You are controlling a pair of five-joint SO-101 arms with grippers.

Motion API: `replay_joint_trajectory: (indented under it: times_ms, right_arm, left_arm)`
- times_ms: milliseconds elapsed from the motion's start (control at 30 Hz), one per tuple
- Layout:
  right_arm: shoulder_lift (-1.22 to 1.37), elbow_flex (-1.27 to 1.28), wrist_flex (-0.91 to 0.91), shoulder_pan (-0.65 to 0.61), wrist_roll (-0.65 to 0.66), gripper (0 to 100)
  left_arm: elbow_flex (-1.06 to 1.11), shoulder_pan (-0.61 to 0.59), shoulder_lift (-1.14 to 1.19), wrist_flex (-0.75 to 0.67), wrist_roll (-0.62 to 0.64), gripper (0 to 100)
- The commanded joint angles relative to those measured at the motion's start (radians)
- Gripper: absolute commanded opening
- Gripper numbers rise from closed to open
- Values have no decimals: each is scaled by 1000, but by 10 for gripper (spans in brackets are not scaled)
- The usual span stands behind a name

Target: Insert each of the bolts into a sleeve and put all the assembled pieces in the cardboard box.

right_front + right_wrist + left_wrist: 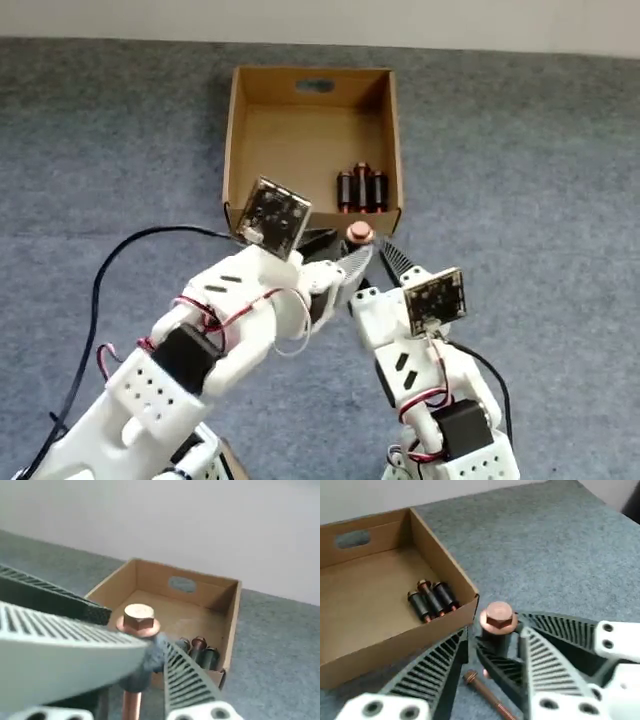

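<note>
Grey carpet (520, 150) below, my right fingers (185, 680) grip a sleeved bolt (139, 620) beside the cardboard box (231, 611); next, probably lift it in.

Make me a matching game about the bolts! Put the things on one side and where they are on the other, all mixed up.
Things:
1. loose bolt
2. three assembled pieces
3. upright bolt

Places:
A. inside the cardboard box
B. gripped by the right tool
C. lying on the carpet

Pairs: 1-C, 2-A, 3-B.
</note>
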Motion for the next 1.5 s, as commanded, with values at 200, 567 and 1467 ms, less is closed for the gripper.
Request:
replay_joint_trajectory:
  times_ms: [200, 567, 1467]
  right_arm:
    - [-10, -16, -21, -4, -8, 5]
    - [-10, -21, 18, -4, -8, 5]
    - [776, -1027, 326, -5, -8, 9]
  left_arm:
    - [-8, -56, -364, 212, -6, 318]
    - [285, -593, -808, 351, -6, 47]
    - [762, -880, -769, 249, -6, 10]
